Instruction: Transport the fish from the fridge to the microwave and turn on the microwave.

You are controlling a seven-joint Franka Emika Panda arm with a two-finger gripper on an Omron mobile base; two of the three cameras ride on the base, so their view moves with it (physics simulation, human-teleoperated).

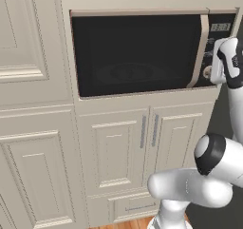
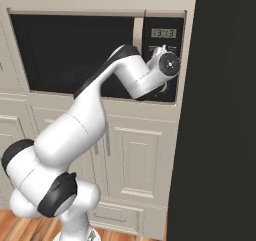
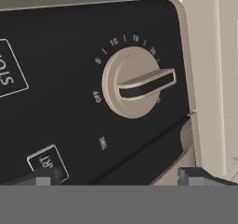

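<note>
Microwave (image 1: pixel 137 52) built into cream cabinets (image 1: pixel 114 147), dark door closed; fish not discernible through the glass. Timer knob (image 3: pixel 135 82) on black panel (image 3: pixel 56 56): rigid, ribbed bar gives the grip for turning; START button (image 3: pixel 46 161) beside needs only a light push. Gripper (image 3: pixel 121 175) close to panel, tips apart, holding nothing

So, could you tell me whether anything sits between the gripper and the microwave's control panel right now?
Nothing visible does. In the hand view the gripper faces the microwave's black panel directly, fingertips at the bottom edge, with the knob and a start button in plain sight. The microwave door is closed.
</note>
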